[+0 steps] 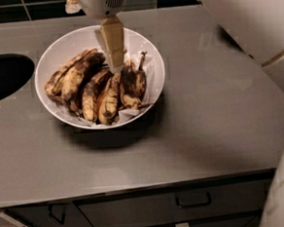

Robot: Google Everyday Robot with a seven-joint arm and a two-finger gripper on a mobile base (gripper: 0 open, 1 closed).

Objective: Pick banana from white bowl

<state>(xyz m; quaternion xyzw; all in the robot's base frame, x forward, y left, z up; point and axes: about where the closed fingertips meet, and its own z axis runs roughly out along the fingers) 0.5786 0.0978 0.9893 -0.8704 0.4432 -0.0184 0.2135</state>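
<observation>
The white bowl [55, 55] is wide and shallow, lined with crumpled white paper, and stands on the grey counter left of centre. It holds several overripe, brown-spotted bananas [101, 91] lying side by side. My gripper [115, 63] hangs down at a slant from the top edge over the bowl's back middle. Its tip sits at the upper ends of the middle bananas, next to the dark right-hand bananas [132, 82]. I cannot tell whether it touches or holds one.
A dark round opening [3, 76] is cut in the counter [210, 115] at far left. A large white part of my arm [252, 20] fills the upper right and the right edge. Drawers with handles [192, 202] run below the counter's front edge.
</observation>
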